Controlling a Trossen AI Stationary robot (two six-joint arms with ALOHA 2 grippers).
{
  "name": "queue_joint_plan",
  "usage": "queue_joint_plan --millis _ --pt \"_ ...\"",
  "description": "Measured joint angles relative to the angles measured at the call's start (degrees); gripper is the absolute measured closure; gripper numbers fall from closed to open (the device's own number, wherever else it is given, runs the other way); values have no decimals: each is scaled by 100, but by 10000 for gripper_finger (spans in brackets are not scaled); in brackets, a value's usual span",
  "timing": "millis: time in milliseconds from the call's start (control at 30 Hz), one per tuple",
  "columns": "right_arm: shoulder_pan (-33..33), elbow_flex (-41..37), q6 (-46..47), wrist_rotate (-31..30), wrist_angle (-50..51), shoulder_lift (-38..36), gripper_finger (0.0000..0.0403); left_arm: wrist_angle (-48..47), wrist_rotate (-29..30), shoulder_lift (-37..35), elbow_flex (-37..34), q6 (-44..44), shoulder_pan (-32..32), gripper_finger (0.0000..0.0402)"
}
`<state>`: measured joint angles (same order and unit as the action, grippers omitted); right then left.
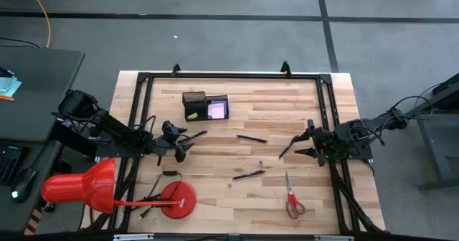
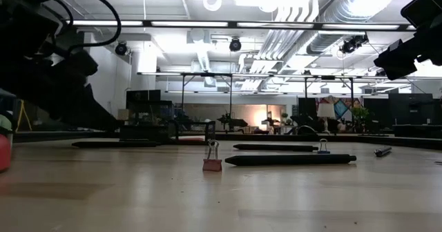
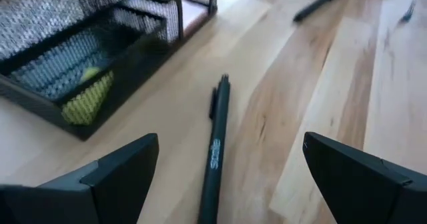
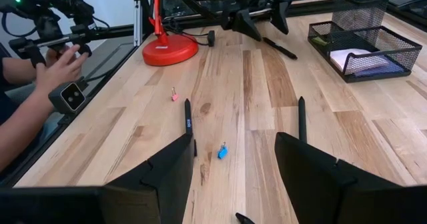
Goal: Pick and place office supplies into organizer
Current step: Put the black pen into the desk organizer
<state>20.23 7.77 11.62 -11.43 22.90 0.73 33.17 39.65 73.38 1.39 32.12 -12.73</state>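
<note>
Toward the far side of the table (image 1: 237,205), left of centre, sits one organizer (image 1: 206,107), a black mesh box with two compartments: a pale purple sticky-note pad (image 1: 217,110) lies in its right compartment and a small yellow piece (image 3: 87,99) in its left.

Four slim black pens lie loose on the wood. One pen (image 3: 215,157) is just right of the left gripper (image 1: 181,142), lying roughly left to right. A second pen (image 1: 252,138) lies near the table's centre, a third pen (image 1: 249,174) nearer the front, and a fourth pen (image 1: 287,148) just left of the right gripper (image 1: 305,144).

One pair of red-handled scissors (image 1: 292,200) rests near the front right, blades pointing away. Two tiny binder clips show between the pens: a pink clip (image 4: 175,95) and a blue clip (image 4: 222,151).

Left gripper hovers low over the wood in front of the organizer, fingers (image 3: 120,171) spread wide with the first pen lying between them, untouched. Right gripper hangs at the right side of the table, fingers (image 4: 167,167) parted and holding nothing.

One red desk lamp (image 1: 107,187) stands at the front left, its round base (image 1: 178,200) on the table. A person's hand (image 4: 57,71) shows beyond the table's edge in the right wrist view.
</note>
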Motion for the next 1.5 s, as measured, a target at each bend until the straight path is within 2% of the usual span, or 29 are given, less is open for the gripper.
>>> queue_joint_plan --millis 133,433,667,900,1133,1333,1500 --pt "2 0 2 1 0 0 196 -717 -26 0 245 167 0 41" --pt "0 0 6 1 0 0 197 -1530 -251 0 640 365 33 41" --pt "0 0 2 -1 0 0 196 -1552 -1206 -9 651 516 785 41" --pt "0 0 3 1 0 0 196 -1525 -1320 -2 779 281 980 46" --pt "1 0 4 -1 0 0 196 -1806 -1760 79 1003 193 1490 91" --pt "0 0 4 -1 0 0 196 -2329 -2066 75 1184 -191 1539 138" --pt "2 0 4 0 -1 0 196 -2507 -2120 61 1197 -176 1541 170"
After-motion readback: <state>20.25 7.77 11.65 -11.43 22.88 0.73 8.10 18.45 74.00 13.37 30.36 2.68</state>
